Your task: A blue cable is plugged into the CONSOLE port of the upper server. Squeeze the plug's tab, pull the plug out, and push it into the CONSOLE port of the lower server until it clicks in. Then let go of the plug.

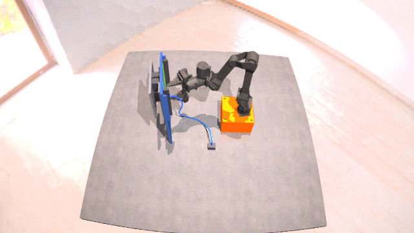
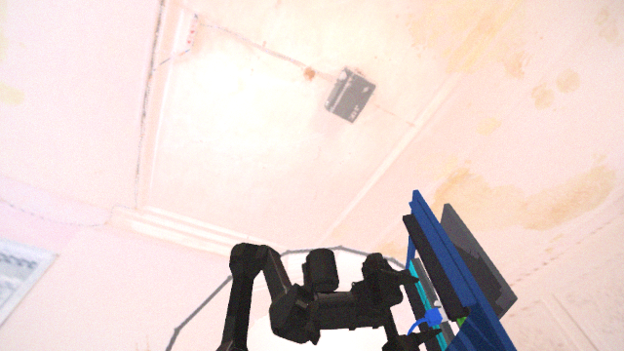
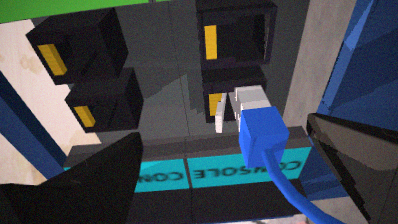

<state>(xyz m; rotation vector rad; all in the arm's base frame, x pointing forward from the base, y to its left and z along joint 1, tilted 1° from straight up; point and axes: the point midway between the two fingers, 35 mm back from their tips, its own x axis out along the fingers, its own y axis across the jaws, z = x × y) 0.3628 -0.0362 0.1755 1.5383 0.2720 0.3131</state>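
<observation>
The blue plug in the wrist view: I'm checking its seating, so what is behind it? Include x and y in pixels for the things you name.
Behind the blue plug (image 2: 433, 317) (image 3: 263, 135), its clear front end and tab meet a black port (image 3: 233, 77) with a yellow strip partly showing. The port's interior behind them is covered.

Grey box on stained pale surface, probably ceiling.

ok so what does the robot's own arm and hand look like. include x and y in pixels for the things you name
The dark grey to black six-joint arm (image 1: 248, 79) (image 2: 241, 292) has chunky angular links and rounded joint housings. Its matching dark hand (image 1: 177, 90) (image 2: 423, 306) (image 3: 224, 131) has two wedge-shaped fingers narrowing to points. A short dark cylinder (image 1: 203, 70) (image 2: 323, 270) sits near the wrist. No lettering is readable on it.
</observation>
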